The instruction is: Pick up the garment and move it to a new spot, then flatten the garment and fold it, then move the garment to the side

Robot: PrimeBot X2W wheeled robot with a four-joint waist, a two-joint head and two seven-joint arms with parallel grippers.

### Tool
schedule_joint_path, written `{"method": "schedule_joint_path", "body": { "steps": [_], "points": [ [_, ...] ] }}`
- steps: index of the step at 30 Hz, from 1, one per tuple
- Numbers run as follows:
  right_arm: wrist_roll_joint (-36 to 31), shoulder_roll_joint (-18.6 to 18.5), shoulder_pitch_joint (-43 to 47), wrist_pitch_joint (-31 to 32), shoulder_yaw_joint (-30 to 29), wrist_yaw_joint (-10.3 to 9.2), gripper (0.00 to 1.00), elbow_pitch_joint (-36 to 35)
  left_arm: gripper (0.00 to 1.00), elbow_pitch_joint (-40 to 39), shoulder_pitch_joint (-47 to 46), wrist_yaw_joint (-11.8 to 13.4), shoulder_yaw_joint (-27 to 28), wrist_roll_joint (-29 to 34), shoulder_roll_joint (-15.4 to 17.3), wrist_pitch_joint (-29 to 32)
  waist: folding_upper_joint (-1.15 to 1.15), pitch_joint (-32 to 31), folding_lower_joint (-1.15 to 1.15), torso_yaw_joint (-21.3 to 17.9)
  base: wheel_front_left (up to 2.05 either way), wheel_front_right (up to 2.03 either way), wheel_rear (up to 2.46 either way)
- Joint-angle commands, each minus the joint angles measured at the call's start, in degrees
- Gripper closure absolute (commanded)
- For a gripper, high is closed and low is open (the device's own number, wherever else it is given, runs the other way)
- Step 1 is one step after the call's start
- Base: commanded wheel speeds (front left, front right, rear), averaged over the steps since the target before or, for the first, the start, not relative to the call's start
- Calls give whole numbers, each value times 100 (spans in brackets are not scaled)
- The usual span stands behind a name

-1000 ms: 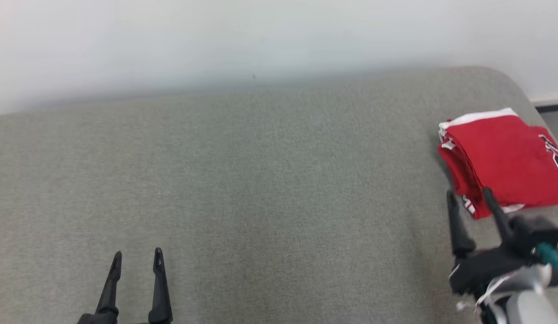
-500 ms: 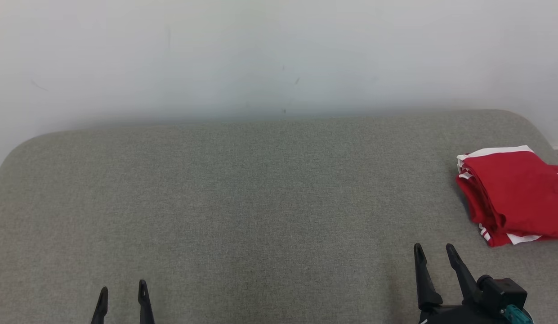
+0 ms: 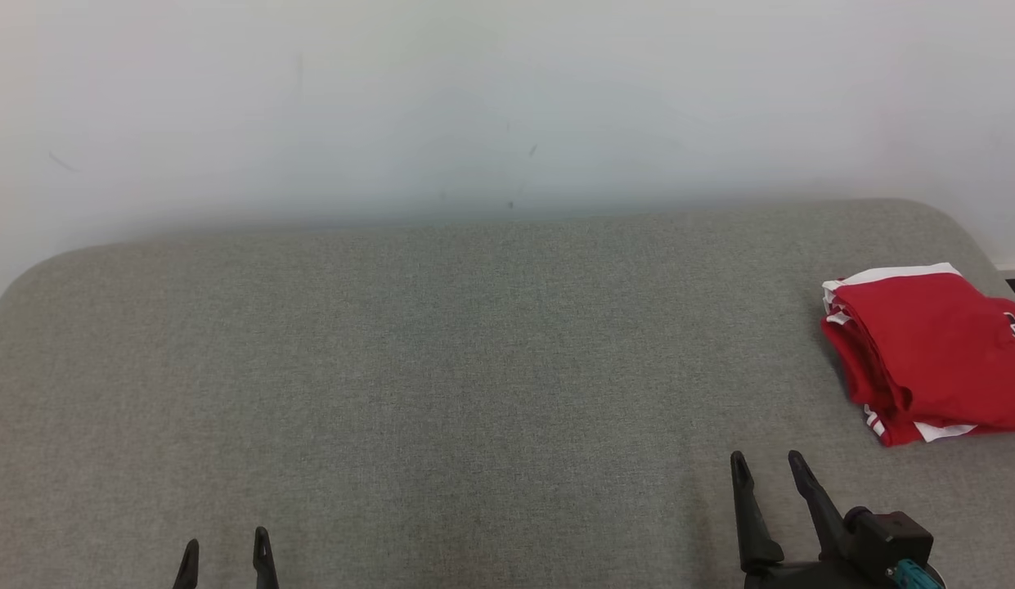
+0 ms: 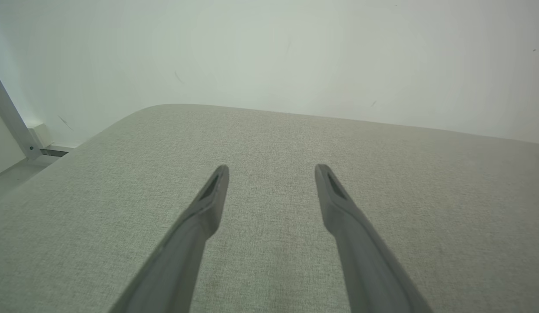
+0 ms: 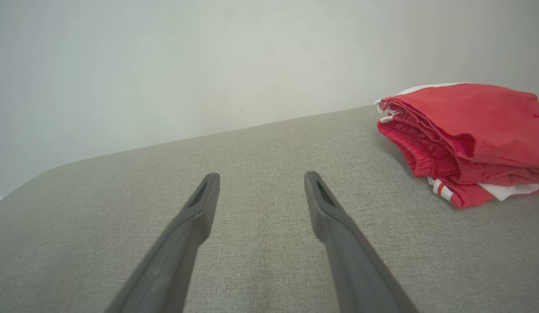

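So the left gripper (image 4: pixel 271 171) is sitting with its two dark fingers (image 4: pixel 200 221) spread wide, tips well apart, slots visible on the inner faces near the tips. Under and between them is just grey woven fabric pad (image 4: pixel 269 130), pretty flat, running out ahead of the tips to a rounded corner off to the left. Past the pad's far edge, ahead of the fingers, there's a plain white wall (image 4: pixel 295 48) with a couple of faint scuff marks (image 4: pixel 178 77). Way off to the left of the left finger you can see a slanted pale metal strut (image 4: pixel 11 117), a small block (image 4: pixel 41 132) at the wall's base, and a bit of pale floor (image 4: pixel 13 171).
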Motion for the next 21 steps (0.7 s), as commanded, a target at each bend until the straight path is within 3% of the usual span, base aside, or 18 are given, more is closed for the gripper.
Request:
{"method": "schedule_joint_path", "body": {
  "steps": [1,19,20,21],
  "points": [
    [-2,26,32,-13,18,-14,0,3,0,8,61,8,1,-11,-7,-16,0,1,0,-3,0,0,0],
    [23,31,55,78,92,-14,0,15,0,-71,96,33,-42,-142,-8,-16,0,-23,0,-59,0,0,0],
    [23,10,43,76,86,0,100,32,100,-54,38,21,-44,-112,-1,0,0,-23,0,-59,0,0,0],
    [30,9,56,82,82,0,100,74,100,-11,34,18,-43,-118,-1,5,0,-23,0,-59,0,0,0]
  ]
}}
